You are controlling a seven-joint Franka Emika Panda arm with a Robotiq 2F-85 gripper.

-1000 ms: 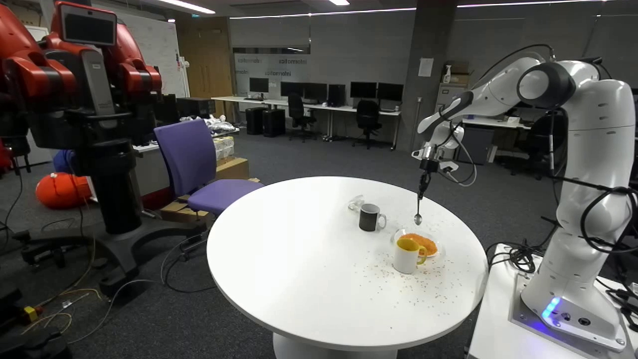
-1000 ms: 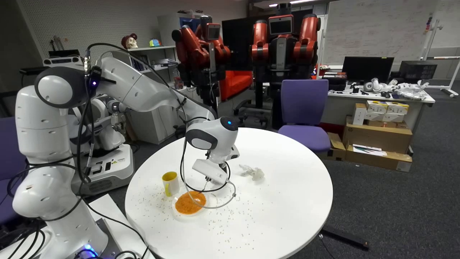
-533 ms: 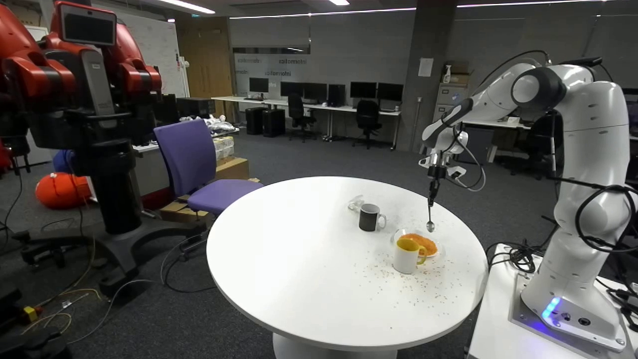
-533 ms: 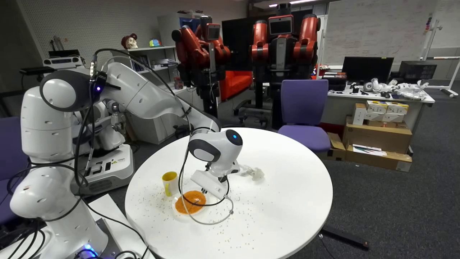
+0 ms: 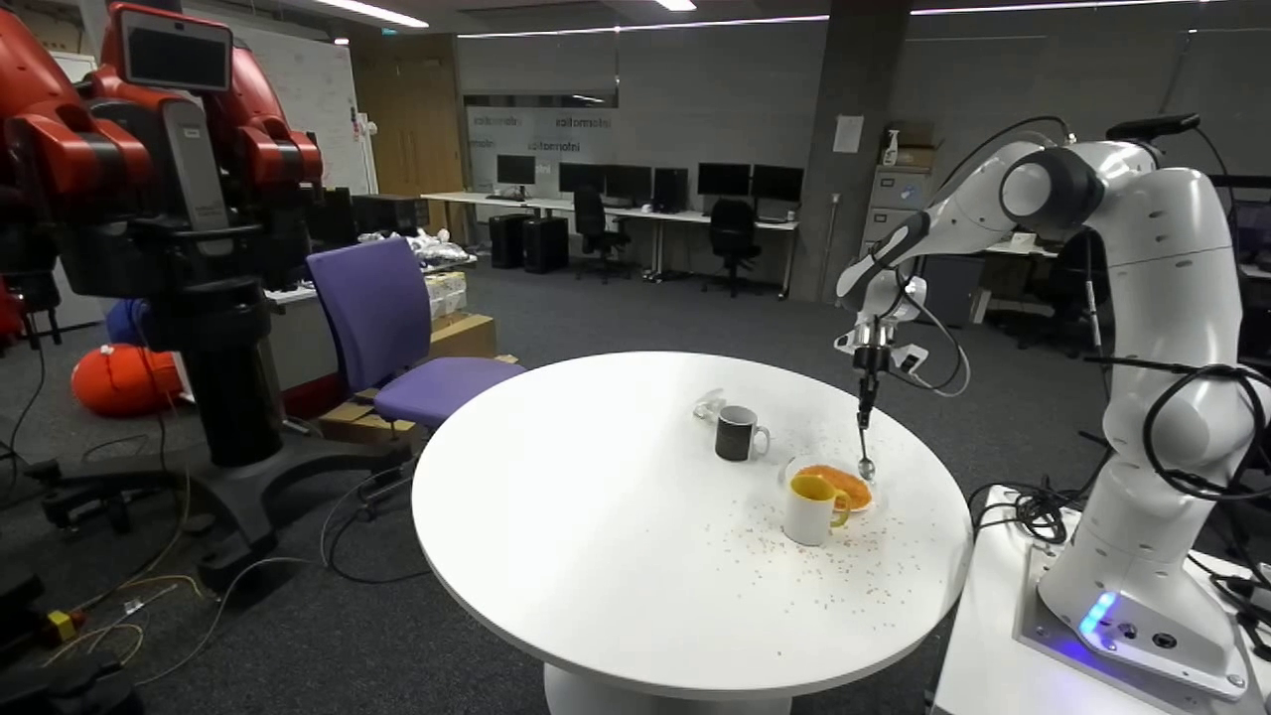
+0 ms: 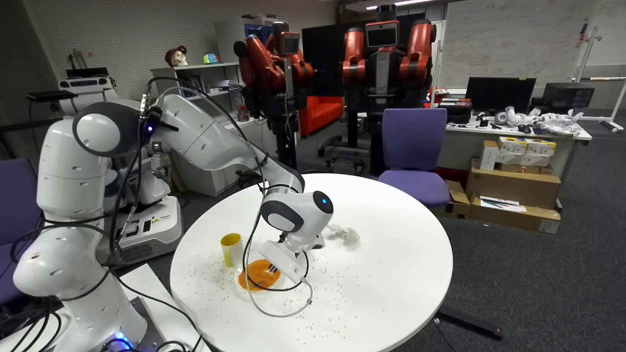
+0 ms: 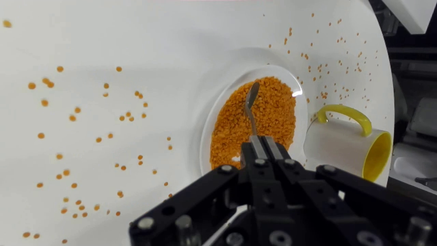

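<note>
My gripper (image 7: 266, 138) is shut on the handle of a metal spoon (image 7: 252, 95), which points down from the fingertips. In the wrist view the spoon's bowl lies over a heap of small orange grains (image 7: 276, 106) on a white plate (image 7: 298, 116). Whether the spoon touches the grains I cannot tell. In an exterior view the spoon (image 5: 867, 469) hangs at the far right part of the plate, below the gripper (image 5: 864, 425). Close beside the plate stands a white mug (image 7: 338, 143) with yellow handle and inside. The arm's wrist hides most of the spoon in an exterior view where black fingers (image 6: 272, 268) show.
A dark mug with a white handle (image 5: 734, 434) stands further in on the round white table (image 5: 556, 516). Crumpled clear plastic (image 6: 349, 236) lies behind it. Loose grains are scattered around the plate. A cable (image 6: 274, 313) loops from the wrist low over the table.
The gripper and spoon have come down and shifted toward the robot's base, closer to the plate of grains. The spoon has stayed in the grip; the mugs and plate have not moved.
</note>
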